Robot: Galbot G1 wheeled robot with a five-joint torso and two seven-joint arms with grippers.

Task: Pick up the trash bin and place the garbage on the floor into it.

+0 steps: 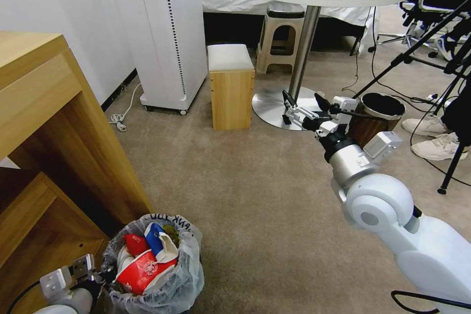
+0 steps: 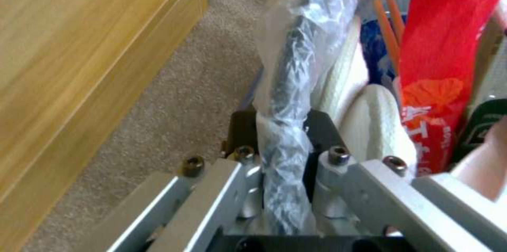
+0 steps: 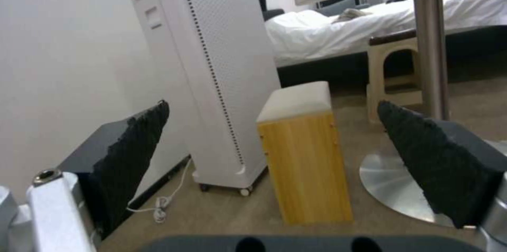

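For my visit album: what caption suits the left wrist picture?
Left gripper jaws clamp the plastic-lined rim of the small round trash bin, stuffed with red and white garbage.

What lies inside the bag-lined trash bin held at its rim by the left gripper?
In the trash bin: a red-white paper cup, a blue-white cup and a red packet. Deeper litter is covered. The left gripper pinches the rim.

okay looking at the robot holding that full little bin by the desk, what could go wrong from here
1. The left gripper is clamped on just the bag-covered rim of the trash bin; the crinkly plastic could slip, and the bin might tilt or drop.
2. The garbage is heaped above the rim, so the red-white cup on top may spill onto the floor if the bin tips.
3. The bin sits close beside the wooden desk and could bump it.
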